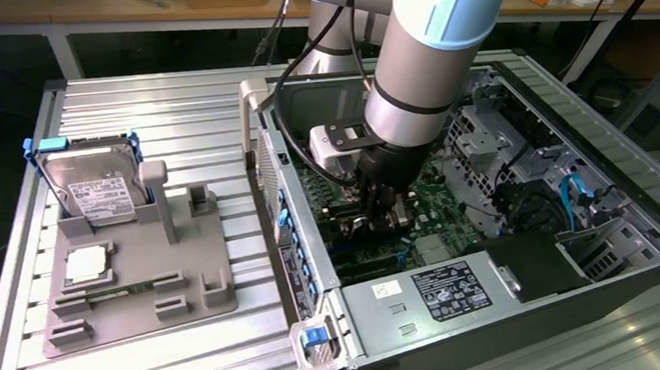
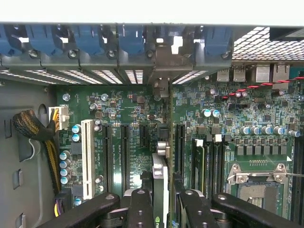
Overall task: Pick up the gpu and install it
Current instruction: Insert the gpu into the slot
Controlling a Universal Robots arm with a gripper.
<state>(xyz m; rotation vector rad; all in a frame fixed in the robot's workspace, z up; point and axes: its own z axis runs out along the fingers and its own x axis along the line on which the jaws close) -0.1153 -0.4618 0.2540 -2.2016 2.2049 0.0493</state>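
Black gripper fingers (image 2: 140,209) lay closest to the wrist camera. The gripper (image 2: 161,211) was found pinching the gpu (image 2: 160,178) between them, one finger against each flat face.

Location of the card: it stood on edge, upright, over the motherboard (image 2: 128,118), running along the line of the black expansion slots (image 2: 124,156). It sat between the white slot (image 2: 87,156) and the CPU socket (image 2: 256,190), nearer the former.

Progress, as judged from this position: the pick-up was complete, the card having been carried inside the computer case (image 1: 612,180) and lined up over the motherboard. Installation was under way but not confirmed. The card's lower edge was hidden behind its own body and the fingers, so it could not be told whether it was touching its slot, partly entered or fully seated. Release of the card was not yet done.

Surroundings, taken from the motherboard outward: a row of blue latches (image 2: 85,42) ran along the case wall just beyond the motherboard's far edge, and a bundle of sleeved cables (image 2: 33,128) lay beside the motherboard past the white slot. Well apart from the motherboard, outside the case toward the exterior view's left, a grey holder (image 1: 138,297) carried the hard drive (image 1: 93,190), standing upright, and the CPU chip (image 1: 86,264), lying flat.
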